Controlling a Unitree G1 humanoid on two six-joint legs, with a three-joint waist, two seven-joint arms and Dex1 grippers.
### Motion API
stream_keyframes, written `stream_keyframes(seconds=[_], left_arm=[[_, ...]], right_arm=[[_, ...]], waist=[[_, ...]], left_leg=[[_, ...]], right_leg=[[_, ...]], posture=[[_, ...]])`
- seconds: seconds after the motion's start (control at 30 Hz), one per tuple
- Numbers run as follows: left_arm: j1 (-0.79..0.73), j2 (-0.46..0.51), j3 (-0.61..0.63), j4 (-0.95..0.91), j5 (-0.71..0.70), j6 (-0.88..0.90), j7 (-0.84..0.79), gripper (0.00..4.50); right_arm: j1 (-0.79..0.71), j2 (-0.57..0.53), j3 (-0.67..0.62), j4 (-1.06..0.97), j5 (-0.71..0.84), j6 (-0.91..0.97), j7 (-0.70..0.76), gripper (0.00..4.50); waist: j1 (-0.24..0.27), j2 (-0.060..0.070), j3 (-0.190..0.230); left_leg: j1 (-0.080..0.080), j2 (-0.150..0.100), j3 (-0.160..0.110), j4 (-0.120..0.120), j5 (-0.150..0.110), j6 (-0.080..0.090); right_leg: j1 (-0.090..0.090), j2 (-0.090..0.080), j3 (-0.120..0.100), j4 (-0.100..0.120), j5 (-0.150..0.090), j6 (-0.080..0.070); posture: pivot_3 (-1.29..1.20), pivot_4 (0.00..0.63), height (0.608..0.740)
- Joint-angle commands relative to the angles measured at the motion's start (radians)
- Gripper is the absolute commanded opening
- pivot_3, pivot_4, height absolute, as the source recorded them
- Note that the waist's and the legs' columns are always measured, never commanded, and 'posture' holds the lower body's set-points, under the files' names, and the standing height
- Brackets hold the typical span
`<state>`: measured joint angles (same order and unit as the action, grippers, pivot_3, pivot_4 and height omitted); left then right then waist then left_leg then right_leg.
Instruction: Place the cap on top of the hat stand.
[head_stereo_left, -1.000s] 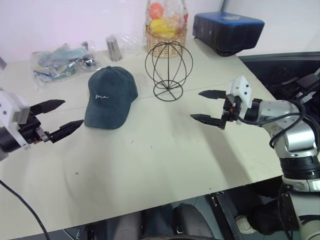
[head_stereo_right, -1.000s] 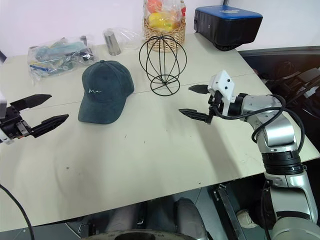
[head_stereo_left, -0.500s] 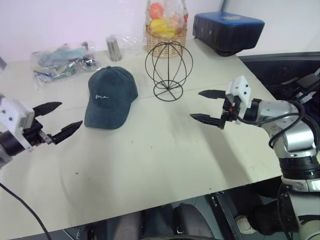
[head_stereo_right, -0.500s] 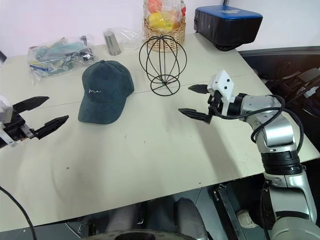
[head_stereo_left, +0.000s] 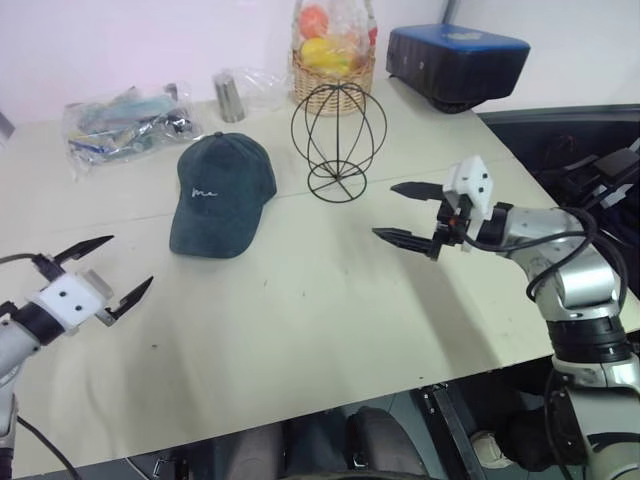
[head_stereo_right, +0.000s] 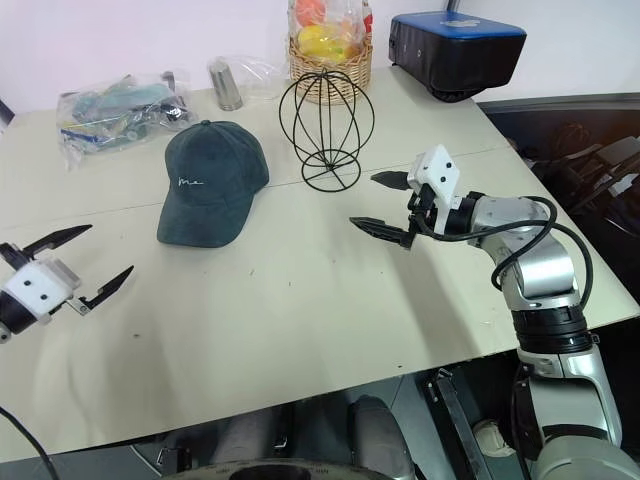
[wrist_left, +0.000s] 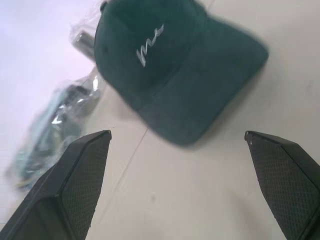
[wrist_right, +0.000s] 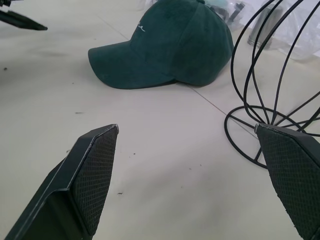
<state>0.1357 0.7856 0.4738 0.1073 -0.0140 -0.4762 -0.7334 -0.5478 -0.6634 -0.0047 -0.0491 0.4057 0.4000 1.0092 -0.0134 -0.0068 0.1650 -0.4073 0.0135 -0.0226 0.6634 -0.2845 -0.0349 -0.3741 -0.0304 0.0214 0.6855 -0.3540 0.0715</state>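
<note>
The cap (head_stereo_left: 221, 195) is lying flat on the table (head_stereo_left: 320, 300), crown up and brim toward the robot, just to the left of the hat stand (head_stereo_left: 338, 140), the two close but apart; nothing is touching either of them. What is changing is the left gripper (head_stereo_left: 92, 272): compared with a second ago it is sitting lower and further out toward the table's left edge, and it is rolling over, so that its fingers, which were stacked one above the other, are now lying more side by side. Its two fingers are spread wide with nothing between them, and in its wrist view the cap is lying framed in the gap ahead, well apart from the tips. That reads as the arm lining itself up for a low approach on the brim, so the grasp is not yet begun. The right gripper (head_stereo_left: 412, 212) is hovering where it was, over the table to the right of the stand, fingers likewise spread wide and empty, pointing toward the stand's ring base. Behind the stand, a wicker basket (head_stereo_left: 331, 70) of wrapped fruit is standing partly hidden by the wire hoops and cut off by the picture's top edge. A bag of small items (head_stereo_left: 125, 120) is lying at the far left, its contents too crumpled to make out. The cap's back strap is hidden from the head views.
</note>
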Motion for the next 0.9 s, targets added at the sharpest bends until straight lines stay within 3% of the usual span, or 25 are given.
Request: stream_keyframes(seconds=[0.03, 0.37, 0.9], left_arm=[[-0.042, 0.020, -0.042, 0.102, 0.096, -0.163, 0.087, 4.50], [-0.173, 0.034, -0.209, 0.412, 0.334, -0.387, 0.348, 4.50], [-0.337, 0.039, -0.405, 0.585, 0.545, -0.382, 0.671, 4.50]], right_arm=[[-0.001, 0.007, -0.007, -0.053, 0.003, -0.009, -0.013, 4.46], [0.015, 0.003, -0.019, -0.078, 0.005, -0.005, -0.034, 4.46], [0.025, 0.001, -0.023, -0.076, 0.001, -0.015, -0.044, 4.46]], waist=[[0.002, 0.000, 0.000], [-0.001, 0.000, 0.000], [0.008, 0.002, -0.002]], left_leg=[[0.000, 0.000, 0.000, 0.000, 0.000, 0.000], [0.000, 0.000, 0.000, 0.000, 0.000, 0.000], [0.001, -0.001, 0.000, 0.001, 0.000, 0.000]], right_leg=[[0.000, 0.000, 0.000, 0.000, 0.000, 0.000], [-0.001, 0.000, 0.000, 0.001, 0.000, 0.000], [0.000, 0.000, -0.001, 0.004, 0.000, 0.000]], posture=[[0.00, 0.150, 0.740], [0.00, 0.150, 0.740], [0.00, 0.150, 0.740]])
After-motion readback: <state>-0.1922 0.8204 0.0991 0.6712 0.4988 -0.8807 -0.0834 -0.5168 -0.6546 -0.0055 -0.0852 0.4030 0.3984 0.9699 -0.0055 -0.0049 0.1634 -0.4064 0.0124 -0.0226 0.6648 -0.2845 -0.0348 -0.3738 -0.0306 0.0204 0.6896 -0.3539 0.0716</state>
